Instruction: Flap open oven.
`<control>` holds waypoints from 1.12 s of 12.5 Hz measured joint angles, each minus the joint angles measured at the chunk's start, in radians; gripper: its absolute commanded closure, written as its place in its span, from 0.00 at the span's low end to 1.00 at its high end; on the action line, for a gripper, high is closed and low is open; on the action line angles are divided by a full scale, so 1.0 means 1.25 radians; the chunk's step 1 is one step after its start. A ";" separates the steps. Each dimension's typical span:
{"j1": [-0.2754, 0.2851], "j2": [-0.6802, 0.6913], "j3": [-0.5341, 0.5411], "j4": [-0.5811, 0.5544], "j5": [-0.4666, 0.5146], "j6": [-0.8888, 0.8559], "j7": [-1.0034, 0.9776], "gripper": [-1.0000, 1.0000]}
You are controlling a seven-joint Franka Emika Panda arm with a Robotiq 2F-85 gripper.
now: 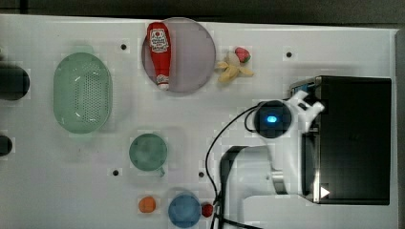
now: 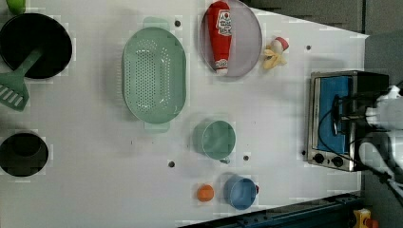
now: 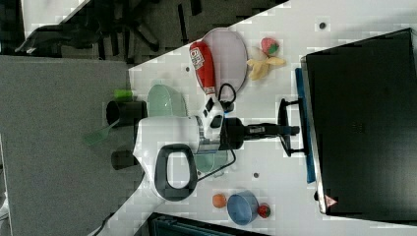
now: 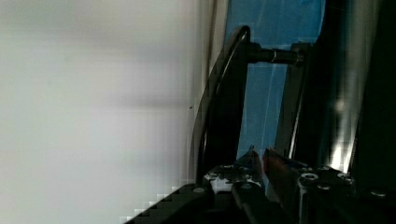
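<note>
The oven sits at the top view's right edge of the white table, its black top facing you; in the left view you see its silver front, the blue-tinted door and two small black knobs at the lower end. In the right view the door looks shut or nearly so against the front, with the dark bar handle standing just off it on its two posts; the gripper reaches level from the arm to the middle of that handle; its jaws stand narrow, and you see them at the bar, though whether they clamp it cannot be told. The wrist view puts the handle at the fingertips, blue door behind. Elsewhere in the top view: a ketchup bottle on a grey plate, a green colander, a green cup, a blue cup.
</note>
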 measured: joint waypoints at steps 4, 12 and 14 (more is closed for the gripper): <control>0.046 0.074 0.072 0.002 -0.127 -0.033 0.200 0.83; 0.186 0.327 0.129 0.030 -0.375 -0.107 0.664 0.83; 0.207 0.384 0.126 0.055 -0.382 -0.121 0.706 0.83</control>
